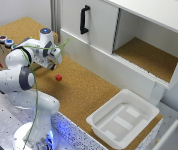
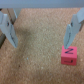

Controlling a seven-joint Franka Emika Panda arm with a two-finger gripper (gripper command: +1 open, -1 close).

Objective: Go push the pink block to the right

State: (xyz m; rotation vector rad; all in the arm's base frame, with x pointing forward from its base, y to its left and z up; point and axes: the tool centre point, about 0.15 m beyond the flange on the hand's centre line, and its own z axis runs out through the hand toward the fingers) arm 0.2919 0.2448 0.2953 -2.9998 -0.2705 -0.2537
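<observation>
Risk assessment: the pink block [image 1: 58, 77] is small next to the gripper [image 1: 51, 65], and a push delivered off its centre would likely spin it or let it slip past a finger rather than travel straight. In the wrist view the block [image 2: 68, 54] sits below one fingertip [image 2: 68, 44], not in the middle of the gap, so a careless descent could land a finger on top of it and pin or flip it. That finger does not touch the block; it is well above it. A long push also carries the block toward the white bin [image 1: 123, 118] at the table's far right end.

Position of the block: on the cork table [image 1: 84, 92], roughly midway between the front and back edges, in the left half, well apart from the bin and the coloured buttons [image 1: 5, 40] at the left corner.

Arm pose: the arm is folded over the table's left part, wrist bent downward, gripper pointing at the surface just beside the block. The fingers stand spread apart, holding nothing.
</observation>
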